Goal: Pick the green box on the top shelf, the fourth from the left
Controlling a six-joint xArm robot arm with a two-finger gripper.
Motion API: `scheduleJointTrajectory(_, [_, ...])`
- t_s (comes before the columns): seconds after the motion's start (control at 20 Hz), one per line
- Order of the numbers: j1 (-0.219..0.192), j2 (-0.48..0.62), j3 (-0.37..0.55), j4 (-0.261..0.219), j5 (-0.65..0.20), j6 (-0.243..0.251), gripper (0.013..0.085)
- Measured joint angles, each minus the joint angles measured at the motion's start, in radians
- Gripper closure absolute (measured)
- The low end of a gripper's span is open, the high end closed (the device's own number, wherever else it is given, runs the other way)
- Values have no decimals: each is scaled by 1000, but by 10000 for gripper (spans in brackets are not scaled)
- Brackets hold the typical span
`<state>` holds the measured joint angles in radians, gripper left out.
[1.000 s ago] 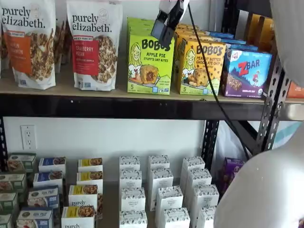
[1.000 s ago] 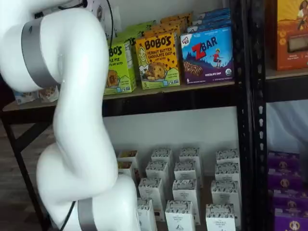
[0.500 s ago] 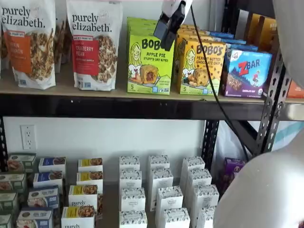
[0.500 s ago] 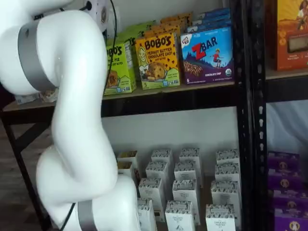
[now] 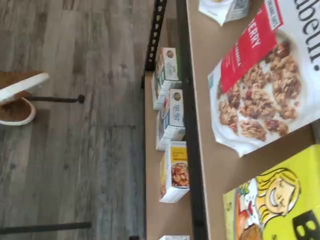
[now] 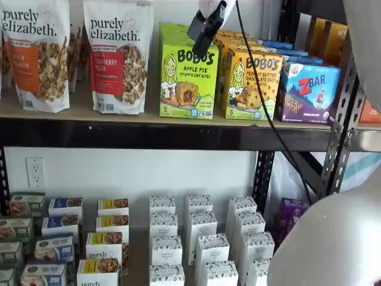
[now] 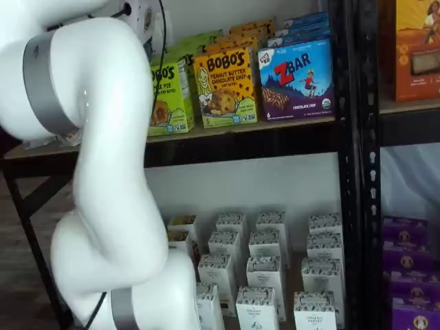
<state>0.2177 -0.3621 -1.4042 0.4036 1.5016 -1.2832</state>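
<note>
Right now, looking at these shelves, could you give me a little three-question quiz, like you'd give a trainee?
1. True or false: the gripper already holds the green box.
2. Which box stands directly beside the green box on the top shelf? A) blue ZBar box B) yellow-orange Bobo's box C) a small white box
3. Fill in: on the green box's other side stands a granola ____.

Key: 1 false; 2 B; 3 bag.

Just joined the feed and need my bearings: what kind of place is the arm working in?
Probably a mock grocery aisle or test pantry rather than a real shop: a black metal rack with a wooden top shelf stocked with granola bags and the green box, small white boxes below, wood-look flooring.
</note>
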Motion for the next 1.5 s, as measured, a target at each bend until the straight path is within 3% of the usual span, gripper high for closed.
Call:
scheduleJointTrajectory(0.45, [9, 68, -70, -11, -61, 11, 130])
scheduleJointTrajectory(1.5, [-38, 218, -210, -83, 0, -48, 130])
